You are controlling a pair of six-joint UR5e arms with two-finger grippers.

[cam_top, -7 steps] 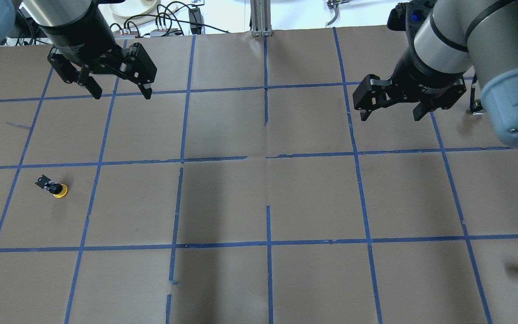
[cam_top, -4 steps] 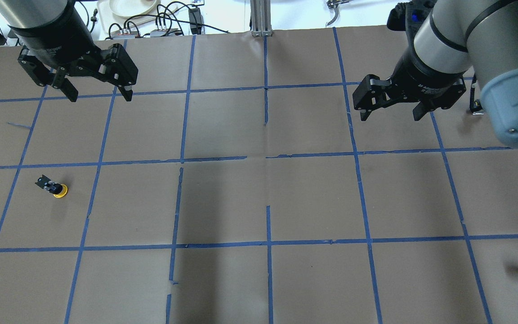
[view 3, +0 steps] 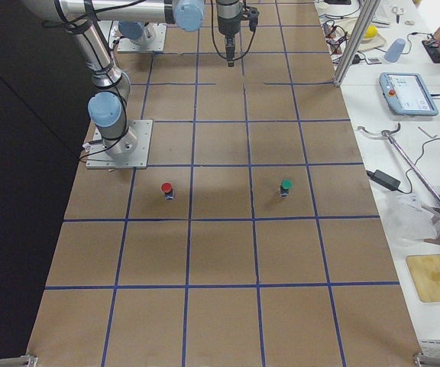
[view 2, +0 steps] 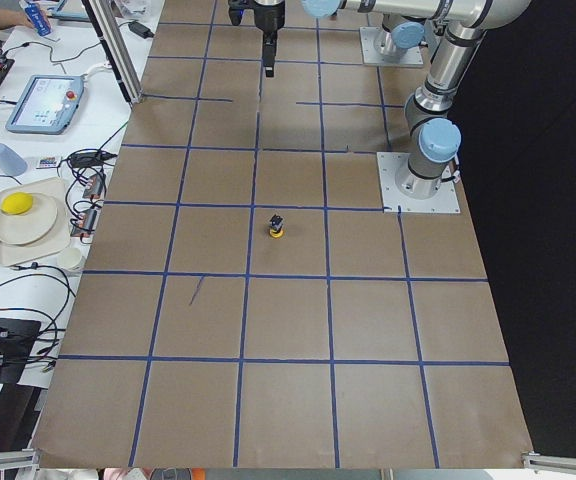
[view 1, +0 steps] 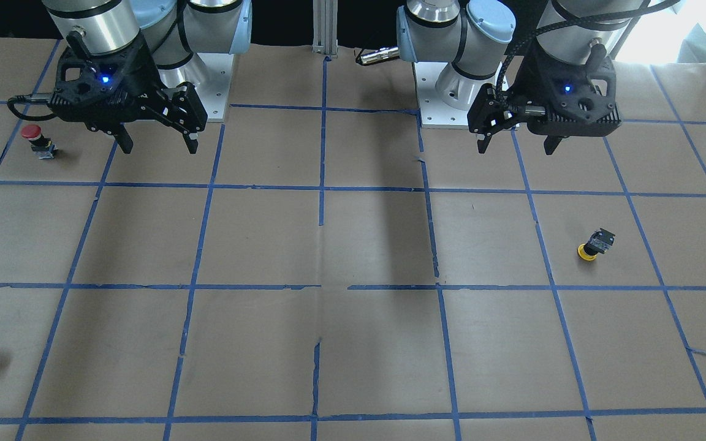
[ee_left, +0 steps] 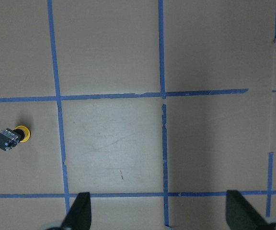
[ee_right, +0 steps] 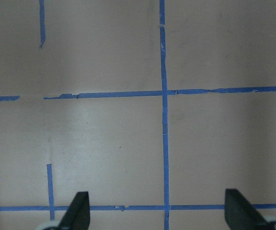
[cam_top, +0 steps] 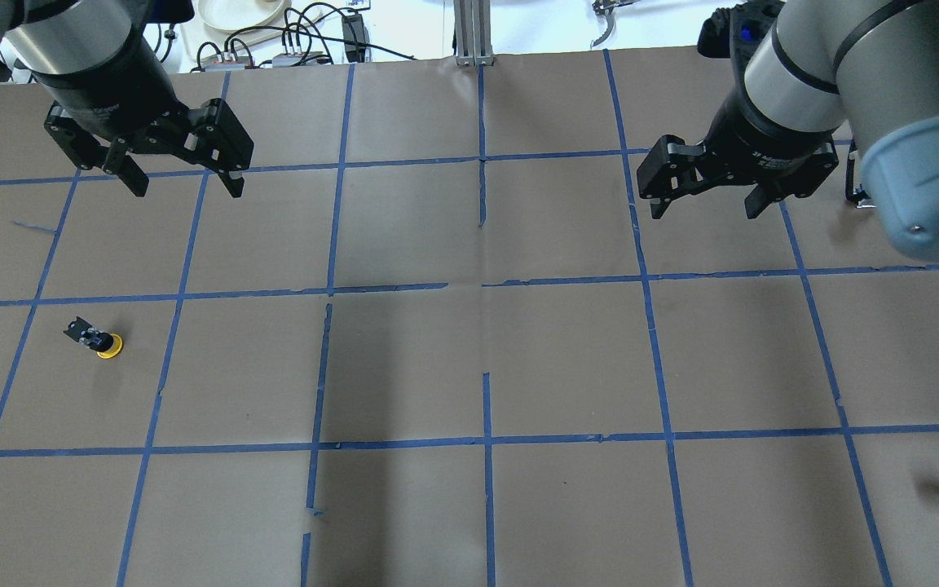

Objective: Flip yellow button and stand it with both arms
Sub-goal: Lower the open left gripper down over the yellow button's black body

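The left gripper (cam_top: 188, 189) has swung outward toward its own side of the table (cam_top: 567, 359) over the past second and now hangs with its jaws spread wide and empty. The right gripper (cam_top: 705, 212), barely shifted, hovers equally spread over bare paper. The yellow button (cam_top: 99, 340) rests cap-down, contact block up, inside a taped square on the table's left side, well apart from both grippers, while a red button (view 1: 33, 138) sits on the right side near the right gripper.
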